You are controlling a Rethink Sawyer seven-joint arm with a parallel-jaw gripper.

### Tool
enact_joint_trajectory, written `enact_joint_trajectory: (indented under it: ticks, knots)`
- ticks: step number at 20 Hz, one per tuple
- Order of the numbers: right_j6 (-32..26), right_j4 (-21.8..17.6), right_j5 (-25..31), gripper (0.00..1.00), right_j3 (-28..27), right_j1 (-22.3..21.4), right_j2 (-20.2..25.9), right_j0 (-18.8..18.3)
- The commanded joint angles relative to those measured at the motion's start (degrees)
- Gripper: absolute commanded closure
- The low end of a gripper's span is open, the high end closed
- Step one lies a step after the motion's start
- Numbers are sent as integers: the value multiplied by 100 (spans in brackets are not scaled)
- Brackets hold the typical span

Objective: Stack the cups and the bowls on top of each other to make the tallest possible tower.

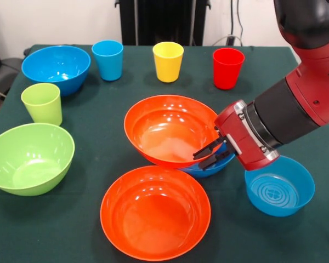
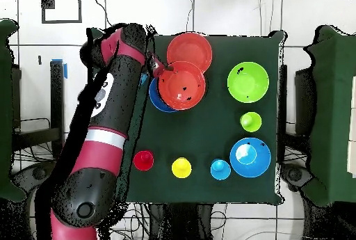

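My gripper [image 1: 199, 159] comes in from the right and is shut on the right rim of an orange bowl [image 1: 167, 129], one finger inside and one under the rim. That bowl is held tilted over a deep blue bowl [image 1: 215, 166], which mostly hides beneath it. In the overhead view the gripper [image 2: 154, 66] meets the same orange bowl [image 2: 182, 84] over the blue bowl [image 2: 158, 97]. A second orange bowl [image 1: 155, 212] lies nearer the camera. A smaller blue bowl [image 1: 279, 189] sits under my wrist.
A lime green bowl [image 1: 30, 158] and green cup [image 1: 42, 103] stand at the left. Along the far side are another blue bowl [image 1: 56, 67], a blue cup [image 1: 107, 59], a yellow cup [image 1: 168, 61] and a red cup [image 1: 228, 68].
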Motion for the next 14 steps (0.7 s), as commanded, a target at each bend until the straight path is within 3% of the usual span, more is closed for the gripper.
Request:
enact_joint_trajectory:
  ticks: [1, 14]
  knots:
    - [1347, 204, -111, 100, 229, 135, 472, 223]
    - [1577, 430, -55, 100, 341, 137, 480, 410]
